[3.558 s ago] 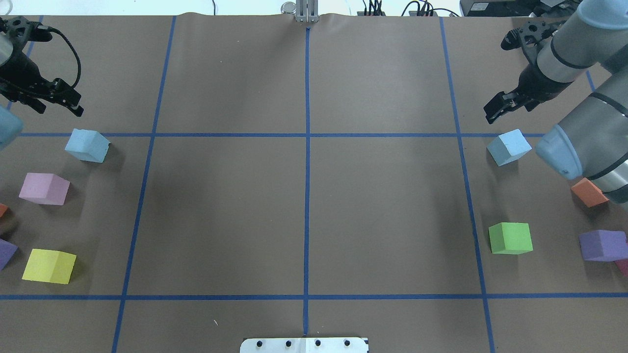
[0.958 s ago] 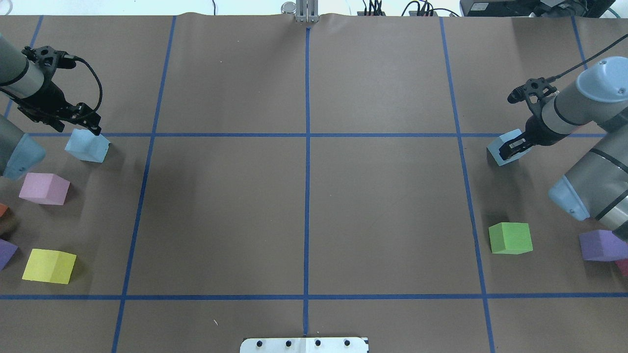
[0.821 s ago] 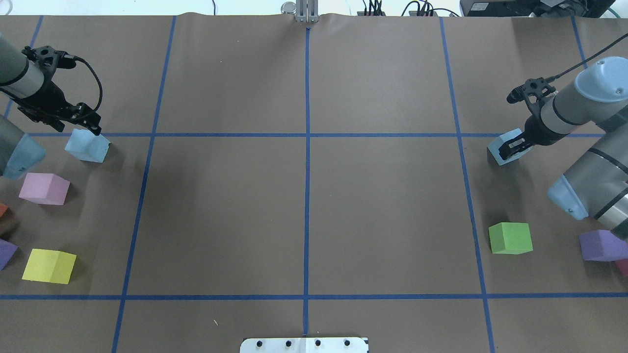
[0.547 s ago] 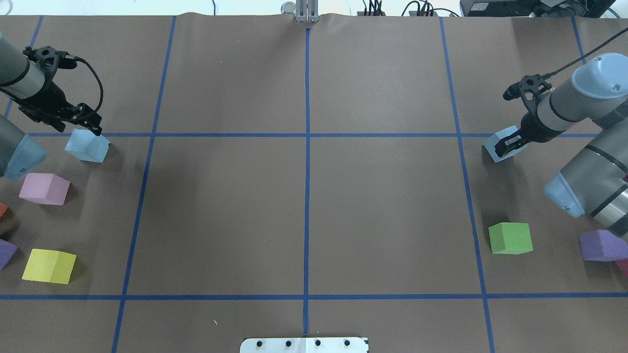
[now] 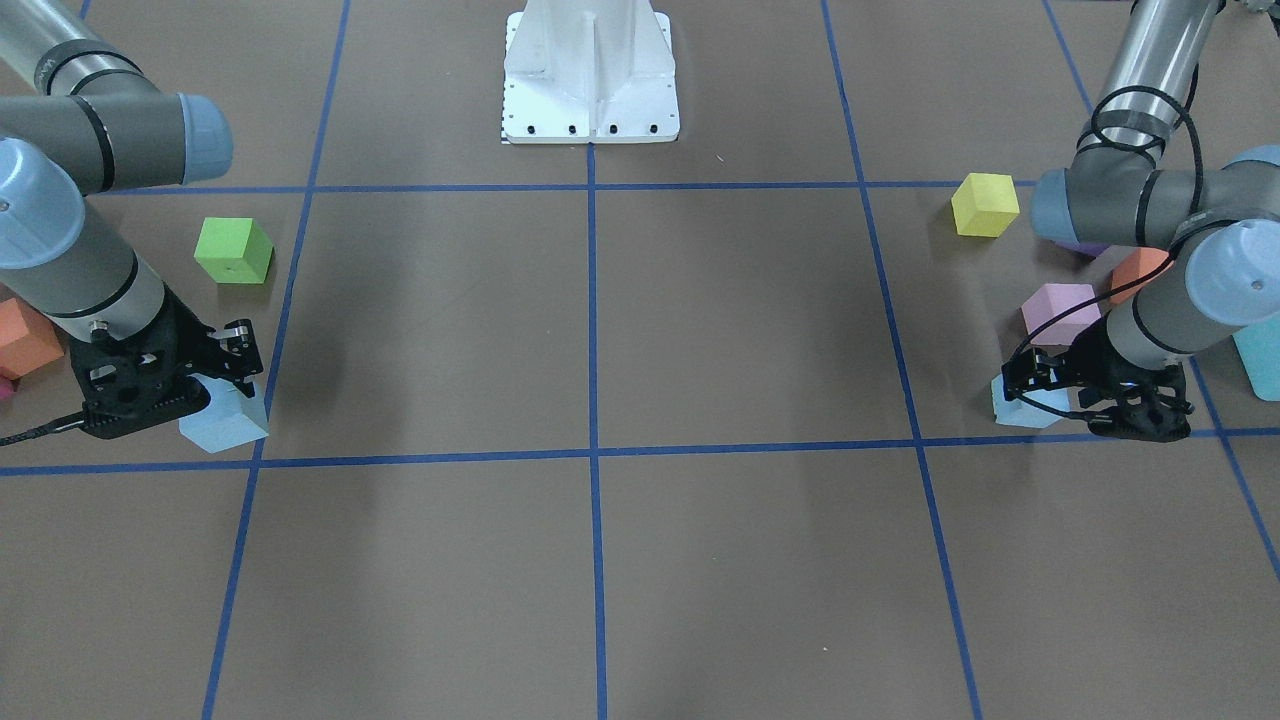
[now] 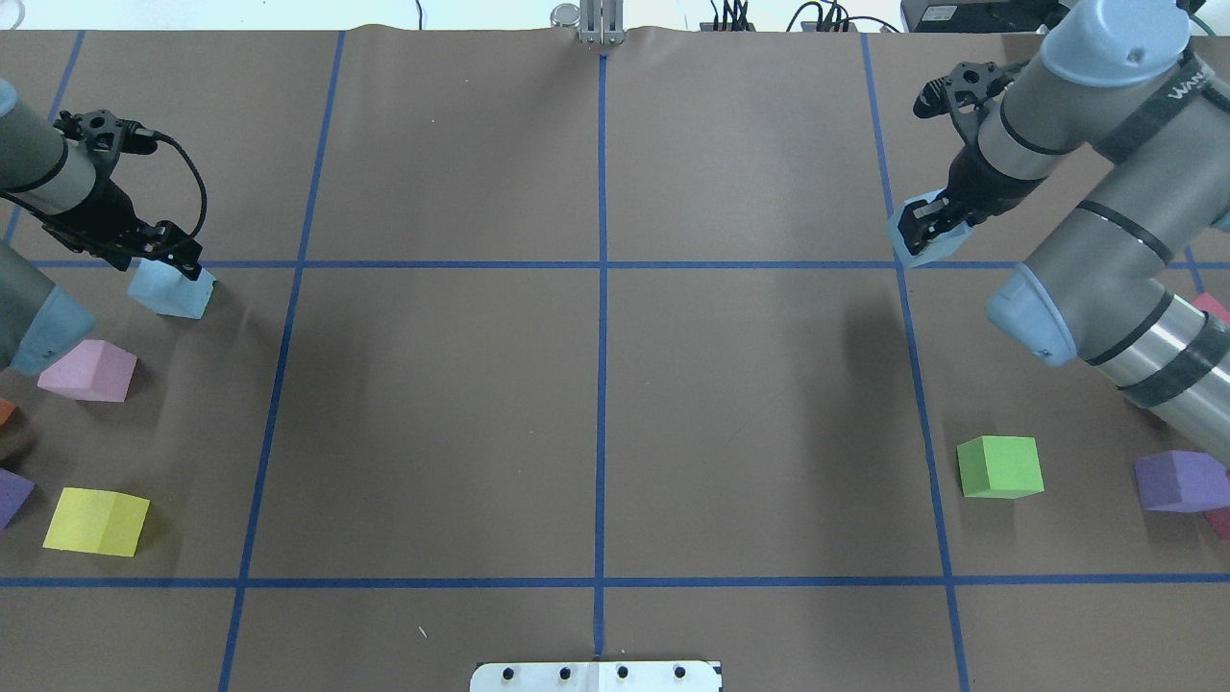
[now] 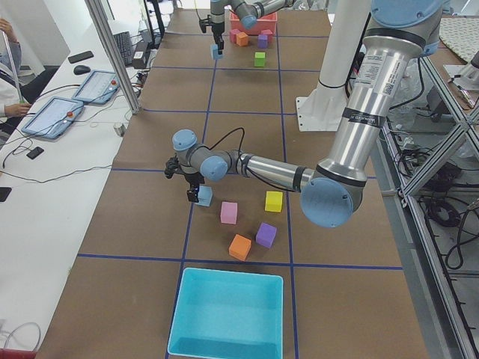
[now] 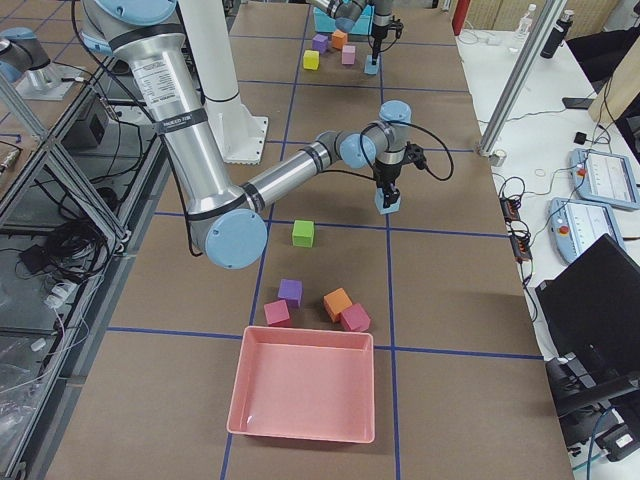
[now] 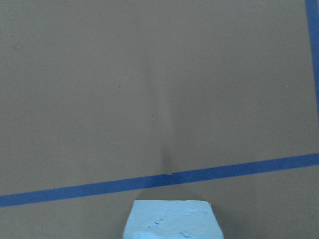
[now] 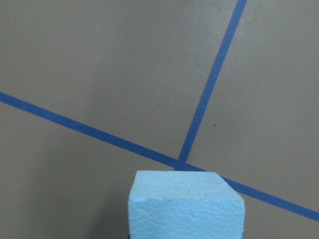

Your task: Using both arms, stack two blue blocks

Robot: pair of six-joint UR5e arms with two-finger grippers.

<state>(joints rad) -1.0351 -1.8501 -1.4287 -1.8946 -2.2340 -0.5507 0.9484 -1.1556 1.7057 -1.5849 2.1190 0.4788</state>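
Observation:
Two pale blue foam cubes. The left blue block rests on the table at the far left. My left gripper is down over it with its jaws spread on either side, open. The block also shows in the front view and at the bottom of the left wrist view. My right gripper is shut on the right blue block and holds it above the table near a tape crossing. It fills the bottom of the right wrist view.
A pink cube, a yellow cube and a purple cube lie near the left arm. A green cube and a purple cube lie at the right. A teal tray and a pink tray sit at the table ends.
My right gripper has lifted its blue block off the table and carried it up and toward the centre. My left gripper has come lower over its block, which has not moved.

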